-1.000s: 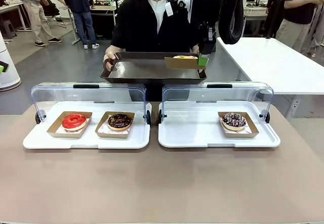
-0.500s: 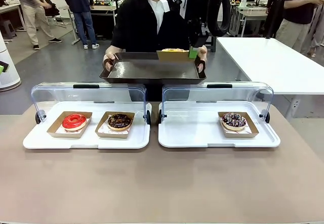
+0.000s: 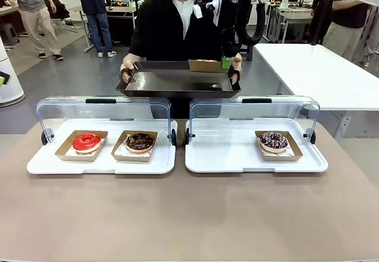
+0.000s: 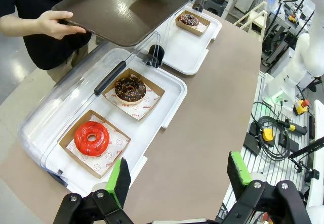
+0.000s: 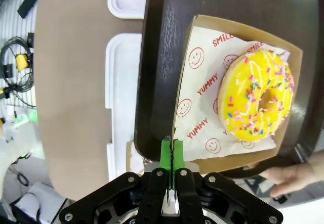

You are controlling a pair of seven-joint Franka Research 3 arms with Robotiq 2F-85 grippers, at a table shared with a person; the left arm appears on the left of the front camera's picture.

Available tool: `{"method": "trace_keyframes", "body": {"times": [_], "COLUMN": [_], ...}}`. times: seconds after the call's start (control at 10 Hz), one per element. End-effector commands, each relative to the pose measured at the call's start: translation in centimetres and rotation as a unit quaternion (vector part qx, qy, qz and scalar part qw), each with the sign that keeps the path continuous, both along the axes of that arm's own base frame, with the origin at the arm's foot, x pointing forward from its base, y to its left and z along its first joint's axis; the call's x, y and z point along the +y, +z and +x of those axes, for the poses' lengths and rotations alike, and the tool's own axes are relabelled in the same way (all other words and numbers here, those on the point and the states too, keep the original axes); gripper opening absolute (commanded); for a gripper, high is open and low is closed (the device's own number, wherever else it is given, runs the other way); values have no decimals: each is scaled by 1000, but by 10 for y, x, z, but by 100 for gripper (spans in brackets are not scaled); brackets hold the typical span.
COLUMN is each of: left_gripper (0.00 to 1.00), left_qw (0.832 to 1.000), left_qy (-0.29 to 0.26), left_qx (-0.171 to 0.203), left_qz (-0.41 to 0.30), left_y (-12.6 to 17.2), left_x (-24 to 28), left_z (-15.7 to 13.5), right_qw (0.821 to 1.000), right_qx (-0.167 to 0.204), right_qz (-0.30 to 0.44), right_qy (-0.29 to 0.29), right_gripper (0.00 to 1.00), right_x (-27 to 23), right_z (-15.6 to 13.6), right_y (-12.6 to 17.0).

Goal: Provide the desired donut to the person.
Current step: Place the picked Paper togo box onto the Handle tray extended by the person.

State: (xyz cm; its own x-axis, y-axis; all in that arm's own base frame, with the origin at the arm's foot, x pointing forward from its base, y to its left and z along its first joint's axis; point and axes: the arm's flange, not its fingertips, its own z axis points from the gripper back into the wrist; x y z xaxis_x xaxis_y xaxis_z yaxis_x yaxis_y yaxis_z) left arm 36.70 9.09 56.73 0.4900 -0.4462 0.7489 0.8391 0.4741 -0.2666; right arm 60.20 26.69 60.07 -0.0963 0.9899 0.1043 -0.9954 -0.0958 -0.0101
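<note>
2 white display trays [image 3: 35,166] with raised clear lids occupy the brown table [image 3: 189,214], and 3 boxed donuts lie in them. Beyond the far edge the person [image 3: 172,31] holds out a dark serving tray [image 3: 172,83] in both hands. At its far right is the cardboard carton [image 5: 233,161] carrying the yellow sprinkled donut [image 5: 238,107]. Whether the carton has touched down cannot be confirmed.

Right gripper [image 5: 172,155]: jaws clamped on the carton's rim, clear of the icing.

Left gripper [image 4: 177,176]: jaws spread wide, empty, high over the near left of the table.

Assessment: the load is light, the card is thin and liable to sag, and the icing is soft and easily marked. Handle by the rim only, kept level.
</note>
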Motion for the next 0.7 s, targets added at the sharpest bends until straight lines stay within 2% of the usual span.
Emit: {"method": "trace_keyframes", "body": {"times": [0.0, 0.6], "left_gripper": [100, 100], "left_qw": [1000, 1000], "left_qy": [-2, -2], "left_qx": [-2, -2], "left_qz": [-4, -4], "left_y": [0, 0], "left_x": [0, 0], "left_z": [0, 0], "right_qw": [1000, 999], "right_qx": [15, 33], "right_qz": [-7, -21], "right_qy": [5, 3], "right_gripper": [2, 2], "right_x": [2, -6], "right_z": [20, 35], "right_y": [3, -28]}}
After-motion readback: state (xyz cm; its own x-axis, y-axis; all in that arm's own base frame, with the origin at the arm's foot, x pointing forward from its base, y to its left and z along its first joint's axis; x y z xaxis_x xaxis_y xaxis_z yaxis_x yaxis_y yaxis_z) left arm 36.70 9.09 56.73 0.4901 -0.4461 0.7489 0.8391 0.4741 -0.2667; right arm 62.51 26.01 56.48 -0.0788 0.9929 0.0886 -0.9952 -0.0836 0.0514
